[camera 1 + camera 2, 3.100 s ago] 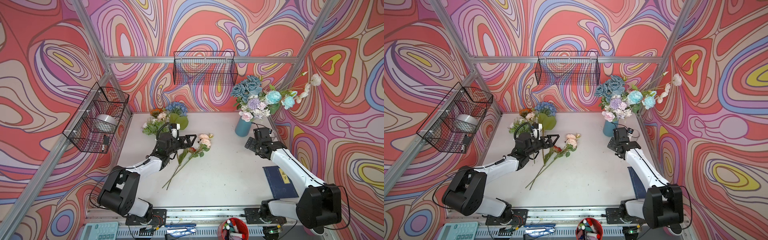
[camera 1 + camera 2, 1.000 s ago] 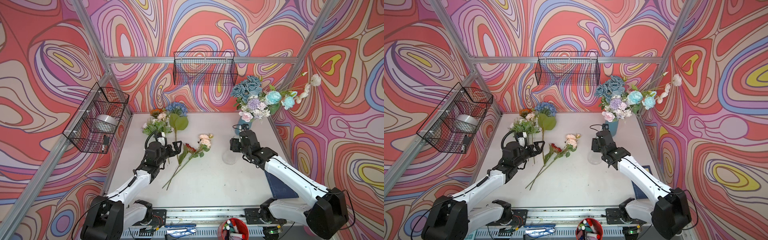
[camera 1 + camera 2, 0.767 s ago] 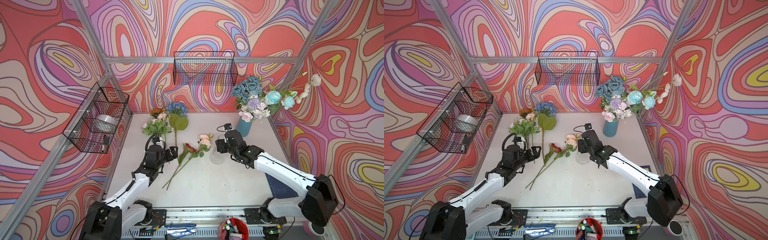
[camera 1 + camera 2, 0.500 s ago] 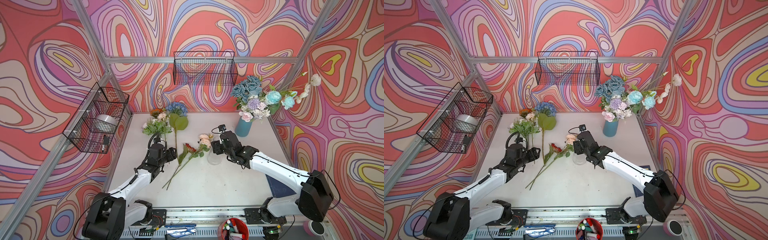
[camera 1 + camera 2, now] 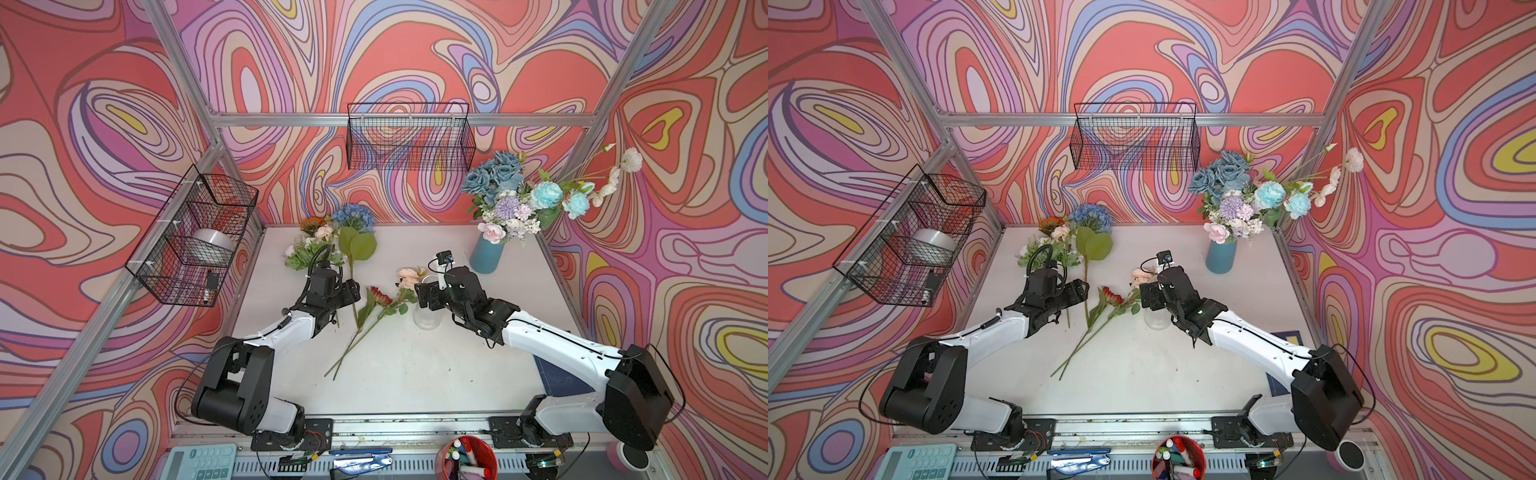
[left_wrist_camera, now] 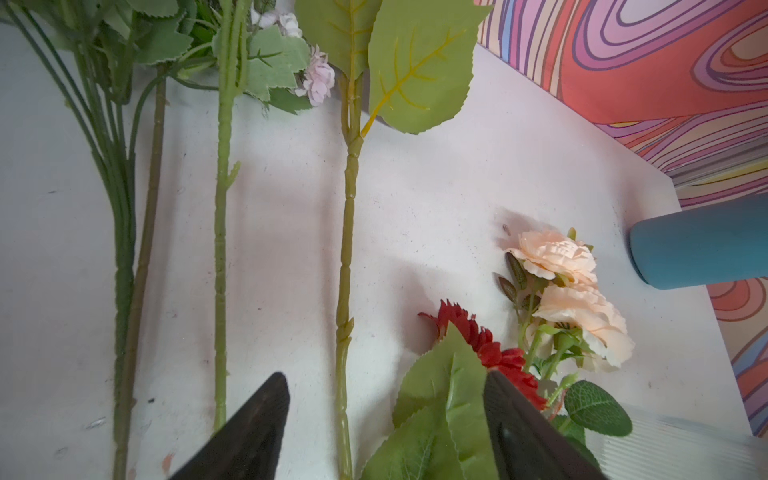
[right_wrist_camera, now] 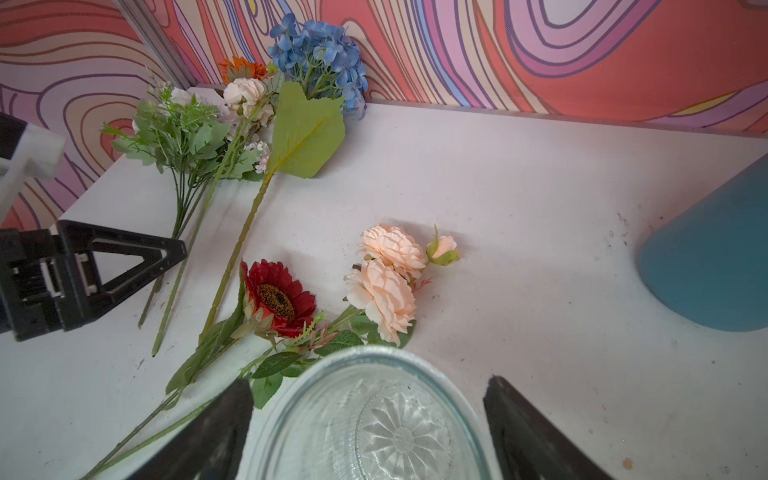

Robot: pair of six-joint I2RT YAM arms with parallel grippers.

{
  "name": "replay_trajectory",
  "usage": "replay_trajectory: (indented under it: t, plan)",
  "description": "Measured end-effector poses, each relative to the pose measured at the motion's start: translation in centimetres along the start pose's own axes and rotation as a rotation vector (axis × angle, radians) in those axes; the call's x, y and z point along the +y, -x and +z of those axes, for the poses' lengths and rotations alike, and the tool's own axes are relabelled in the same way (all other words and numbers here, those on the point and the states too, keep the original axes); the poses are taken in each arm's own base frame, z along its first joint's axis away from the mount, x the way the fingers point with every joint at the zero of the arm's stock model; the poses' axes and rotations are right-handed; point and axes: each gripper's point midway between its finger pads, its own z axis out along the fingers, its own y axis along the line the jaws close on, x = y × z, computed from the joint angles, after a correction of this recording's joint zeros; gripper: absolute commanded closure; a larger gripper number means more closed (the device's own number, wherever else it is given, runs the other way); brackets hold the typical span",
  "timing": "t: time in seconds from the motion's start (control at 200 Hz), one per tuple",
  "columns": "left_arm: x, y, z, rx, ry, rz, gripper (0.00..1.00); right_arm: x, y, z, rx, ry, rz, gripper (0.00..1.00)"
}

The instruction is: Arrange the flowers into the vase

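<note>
Glass vase (image 7: 374,419) half cut off btwn right tool (image 7: 370,384).

Bright, even, diffuse light fills both top views, which are sharp; the white table (image 5: 415,374) carries only faint shadows. In the wrist views soft shadows lie beside the peach roses (image 7: 386,282), while the near black fingers (image 6: 249,436) and glass vase (image 7: 374,424) blur
</note>
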Motion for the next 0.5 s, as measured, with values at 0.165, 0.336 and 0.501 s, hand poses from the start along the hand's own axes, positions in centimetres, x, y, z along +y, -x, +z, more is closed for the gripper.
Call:
replay_trajectory:
  t: [0.165,0.336,0.501]
  plan:
    - [-0.4,0.7,1.9,0.026,0.012,0.006,0.21,0.2,1.4,-1.2,0.004,0.000,0.003,0.02]
    - [-0.4,0.9,4.2,0.076,0.041,0.022,0.28,1.1,6.3,-3.7,-0.048,0.010,-0.001,0.02]
    - [0.6,-0.1,6.4,0.149,0.097,0.041,0.31,0.6,10.7,-5.8,-0.114,-0.009,0.011,0.02]
